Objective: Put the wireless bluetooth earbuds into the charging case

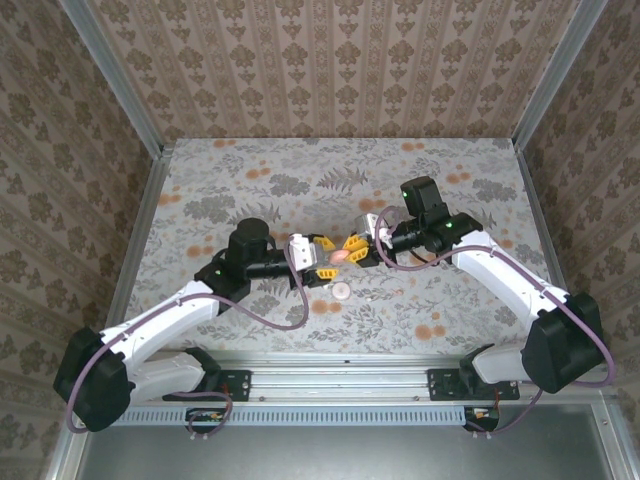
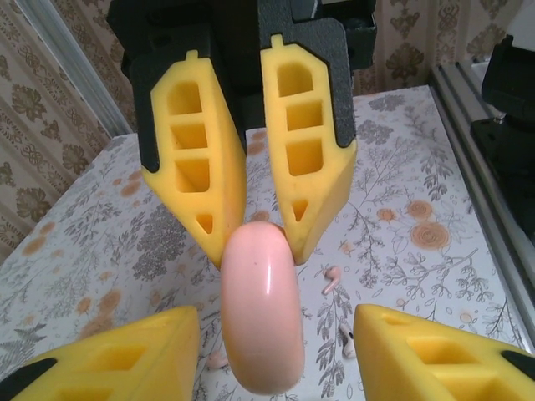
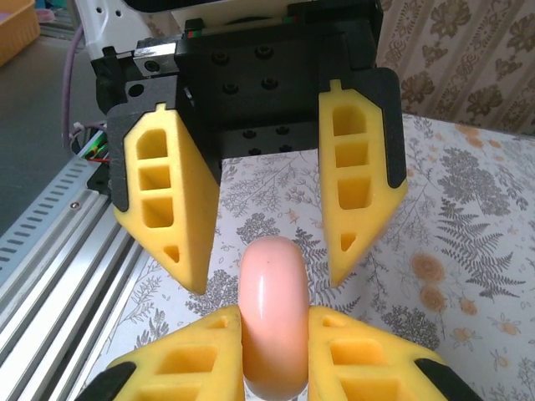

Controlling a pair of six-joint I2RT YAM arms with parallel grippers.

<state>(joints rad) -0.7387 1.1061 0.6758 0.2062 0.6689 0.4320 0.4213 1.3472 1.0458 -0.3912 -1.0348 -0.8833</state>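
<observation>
Pink case pinched by one of 2 facing grippers.
The right gripper (image 3: 273, 334) has its jaws pinching the charging case (image 3: 272, 284) on edge. The left gripper (image 2: 276, 322) holds its jaws spread either side of it, not touching. A few earbuds (image 2: 332, 280) lie on the desk (image 2: 418, 167) nearby.

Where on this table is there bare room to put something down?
Free: the far strip of table along the back wall, and the near-right patch between right arm and rail. Crowded: the centre, where left claw and right claw meet at the case, earbuds nearby.
</observation>
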